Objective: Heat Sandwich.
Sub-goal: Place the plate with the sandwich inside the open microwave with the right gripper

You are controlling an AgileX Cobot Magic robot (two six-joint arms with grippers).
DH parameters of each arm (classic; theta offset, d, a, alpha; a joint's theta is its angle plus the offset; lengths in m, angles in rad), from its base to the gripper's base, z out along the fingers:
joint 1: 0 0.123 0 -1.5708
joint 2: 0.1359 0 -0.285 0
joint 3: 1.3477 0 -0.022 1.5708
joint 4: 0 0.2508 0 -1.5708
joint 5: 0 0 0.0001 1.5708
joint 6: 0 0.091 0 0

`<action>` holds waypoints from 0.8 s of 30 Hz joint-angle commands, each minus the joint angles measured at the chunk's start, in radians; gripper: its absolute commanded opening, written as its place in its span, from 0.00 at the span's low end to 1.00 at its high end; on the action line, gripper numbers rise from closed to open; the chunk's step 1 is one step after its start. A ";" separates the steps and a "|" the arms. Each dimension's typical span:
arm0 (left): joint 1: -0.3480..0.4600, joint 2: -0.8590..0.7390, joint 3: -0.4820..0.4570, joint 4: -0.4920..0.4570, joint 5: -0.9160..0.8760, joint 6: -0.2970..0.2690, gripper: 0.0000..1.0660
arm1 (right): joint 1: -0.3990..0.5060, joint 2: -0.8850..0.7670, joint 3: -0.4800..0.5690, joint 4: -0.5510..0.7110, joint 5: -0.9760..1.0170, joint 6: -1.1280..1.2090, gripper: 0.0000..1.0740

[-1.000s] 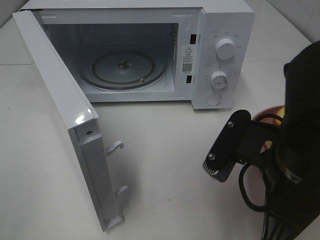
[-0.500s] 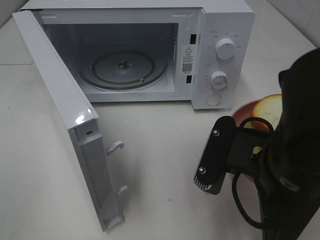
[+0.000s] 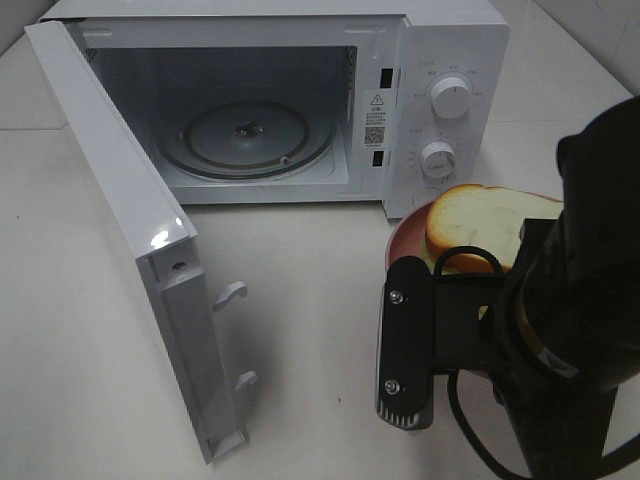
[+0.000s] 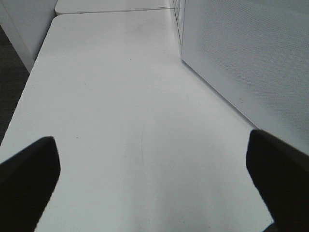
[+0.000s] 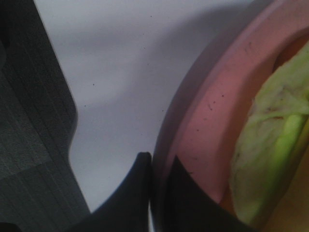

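Eyes on the sandwich (image 3: 490, 232): a pale cream top slice with a tan crust, and an orange-yellow layer peeking out at its near edge. Up close in the right wrist view it (image 5: 270, 145) shows a crinkled yellow-green leaf spilling from the side, with a reddish strip above it.

It sits on the pink plate (image 3: 405, 238), at about 4 o'clock from the open microwave (image 3: 440, 30), just in front of the control panel. The right jaws are pinched nearly closed on the rim of that plate (image 5: 207, 121), one finger over the rim and one under. The arm's black wrist block lies at 7 o'clock of the plate. Whether the plate is clear of the surface (image 3: 320, 300), I cannot tell.

The left jaws are spread wide with nothing between them, above bare white surface beside the door.

The count: one sandwich, one plate, one microwave. One door (image 3: 130, 230), swung out toward 8 o'clock. One glass turntable (image 3: 245, 135) inside. Two knobs, upper (image 3: 450, 98) and lower (image 3: 438, 158). Two latch hooks (image 3: 230, 293) on the door's edge.
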 commanded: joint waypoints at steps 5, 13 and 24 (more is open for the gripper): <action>0.003 -0.028 0.003 0.001 -0.004 -0.003 0.98 | 0.006 -0.008 0.003 -0.030 -0.059 -0.115 0.01; 0.003 -0.028 0.003 0.001 -0.004 -0.003 0.98 | 0.006 -0.008 0.003 -0.030 -0.153 -0.131 0.00; 0.003 -0.028 0.003 0.001 -0.004 -0.003 0.98 | -0.095 -0.008 0.003 -0.028 -0.223 -0.346 0.00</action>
